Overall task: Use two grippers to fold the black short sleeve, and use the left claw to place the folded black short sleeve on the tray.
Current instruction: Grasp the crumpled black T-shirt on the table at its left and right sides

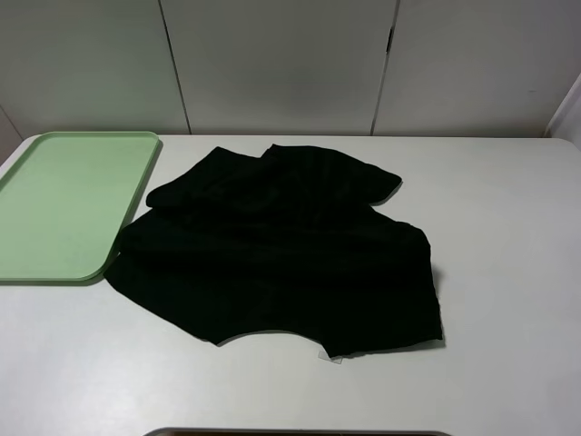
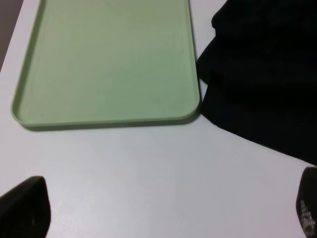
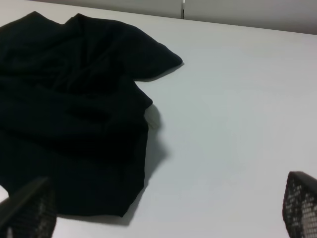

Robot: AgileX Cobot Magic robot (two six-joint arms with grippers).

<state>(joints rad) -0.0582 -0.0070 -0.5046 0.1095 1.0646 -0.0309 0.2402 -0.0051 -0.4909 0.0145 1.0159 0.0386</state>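
- The black shirt point(image 1: 281, 254) lies rumpled and partly folded over itself in the middle of the white table point(image 1: 508, 227).
- Its left edge sits just beside the near corner of the green tray point(image 1: 64, 204), which holds nothing.
- The left gripper point(image 2: 166, 208) hangs over bare table near the tray, fingers spread wide and gripping nothing.
- The right gripper point(image 3: 163, 208) hangs by the shirt's right side, fingers likewise spread wide.
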